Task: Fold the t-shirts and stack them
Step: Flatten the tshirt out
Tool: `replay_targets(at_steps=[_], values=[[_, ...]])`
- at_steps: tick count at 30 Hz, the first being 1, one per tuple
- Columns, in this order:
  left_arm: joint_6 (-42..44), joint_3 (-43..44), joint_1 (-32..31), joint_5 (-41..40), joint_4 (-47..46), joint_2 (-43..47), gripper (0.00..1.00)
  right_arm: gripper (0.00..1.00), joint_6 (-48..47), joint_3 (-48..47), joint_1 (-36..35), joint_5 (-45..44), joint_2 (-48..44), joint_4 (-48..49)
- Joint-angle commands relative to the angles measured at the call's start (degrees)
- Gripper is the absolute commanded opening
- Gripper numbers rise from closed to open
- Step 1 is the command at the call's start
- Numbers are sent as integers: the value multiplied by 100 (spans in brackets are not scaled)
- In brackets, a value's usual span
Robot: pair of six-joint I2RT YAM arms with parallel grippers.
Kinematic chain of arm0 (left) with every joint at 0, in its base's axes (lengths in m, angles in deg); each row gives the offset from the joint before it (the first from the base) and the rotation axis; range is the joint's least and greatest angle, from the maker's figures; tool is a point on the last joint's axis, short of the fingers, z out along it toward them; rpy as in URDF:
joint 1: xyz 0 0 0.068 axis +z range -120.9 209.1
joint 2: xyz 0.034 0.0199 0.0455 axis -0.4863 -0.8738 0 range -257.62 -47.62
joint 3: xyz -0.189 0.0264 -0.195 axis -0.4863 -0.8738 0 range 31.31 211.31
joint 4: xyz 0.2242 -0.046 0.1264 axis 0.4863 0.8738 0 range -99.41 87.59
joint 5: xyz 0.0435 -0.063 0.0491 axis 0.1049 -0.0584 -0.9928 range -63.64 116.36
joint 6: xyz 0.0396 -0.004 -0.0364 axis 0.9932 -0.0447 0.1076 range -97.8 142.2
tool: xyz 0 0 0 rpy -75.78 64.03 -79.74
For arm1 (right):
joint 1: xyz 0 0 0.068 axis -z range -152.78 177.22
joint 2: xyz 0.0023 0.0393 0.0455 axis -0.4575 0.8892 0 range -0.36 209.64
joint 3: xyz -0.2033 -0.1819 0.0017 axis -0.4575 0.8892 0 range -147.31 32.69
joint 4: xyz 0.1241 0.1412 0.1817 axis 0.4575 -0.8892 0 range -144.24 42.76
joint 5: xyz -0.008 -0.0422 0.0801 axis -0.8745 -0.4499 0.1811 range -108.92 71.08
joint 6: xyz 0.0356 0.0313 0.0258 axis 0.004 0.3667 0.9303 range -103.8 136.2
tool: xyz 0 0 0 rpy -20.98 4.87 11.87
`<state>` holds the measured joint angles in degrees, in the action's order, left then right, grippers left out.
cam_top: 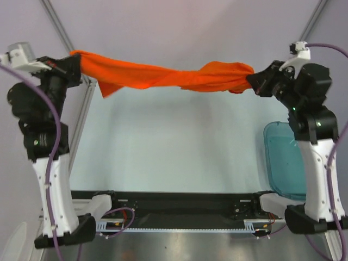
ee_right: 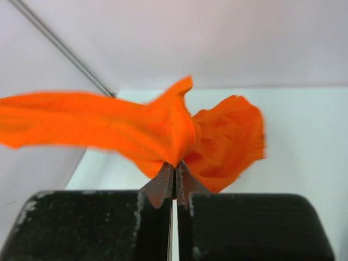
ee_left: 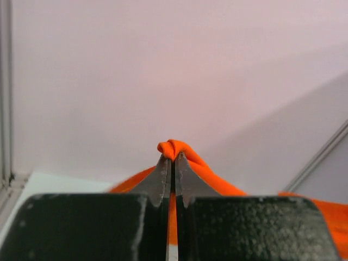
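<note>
A bright orange t-shirt (cam_top: 163, 75) hangs stretched and twisted in the air between both arms, above the far part of the pale table (cam_top: 174, 147). My left gripper (cam_top: 80, 64) is shut on its left end; in the left wrist view the fabric (ee_left: 175, 148) bunches above the closed fingertips (ee_left: 163, 174). My right gripper (cam_top: 254, 77) is shut on its right end; in the right wrist view the cloth (ee_right: 163, 130) spreads left and right of the pinched tips (ee_right: 175, 169).
A translucent teal plastic bin (cam_top: 284, 157) stands at the table's right edge beside the right arm. Metal frame posts (cam_top: 57, 24) rise at the back left and back right (cam_top: 315, 19). A black rail (cam_top: 174, 198) runs along the near edge.
</note>
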<state>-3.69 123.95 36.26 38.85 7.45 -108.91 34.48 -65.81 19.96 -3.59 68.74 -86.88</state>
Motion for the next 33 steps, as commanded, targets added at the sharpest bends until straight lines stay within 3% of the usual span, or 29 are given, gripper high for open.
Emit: replay_targets(at_steps=[1,5,11,16,21,25,26,27,28,29,30,31,32,33], values=[[136,279,40,-790,202,284,0,0,-167,-395,-222,-364,-247,-316],[488,1184,-372,-1678,660,303,0,0,-18,-1160,-284,-698,-485,-413],[893,1678,-1006,-2303,836,-249,0,0,44,-1752,-284,-970,-249,-404],[1015,1380,-1006,-2410,801,-1032,2,0,184,-1191,-100,-1147,252,-221],[998,1037,-883,-2086,600,-2514,6,2,404,21,155,-1138,1025,885],[577,1020,-733,-1637,110,-3975,15,5,474,112,401,-1023,2315,1423],[550,1010,-585,-1653,-24,-4273,23,9,457,-2,454,-989,2649,1493],[532,1193,-514,-1662,-51,-4659,29,14,457,-220,506,-971,3470,1442],[524,1517,-479,-1671,288,-5403,34,27,422,-553,611,-927,3948,1276],[541,2199,-479,-1845,491,-5802,51,35,387,-1775,656,-866,4458,465],[489,2562,-426,-1890,711,-6119,57,36,326,-2718,683,-874,5777,-230],[393,2810,-365,-1830,1026,-6383,59,42,290,-3728,683,-926,6382,-986],[287,2577,-312,-1838,960,-6299,64,46,333,-5870,683,-996,7023,-2211],[260,2383,-268,-1942,864,-6176,69,47,403,-6587,683,-919,7438,-2615]])
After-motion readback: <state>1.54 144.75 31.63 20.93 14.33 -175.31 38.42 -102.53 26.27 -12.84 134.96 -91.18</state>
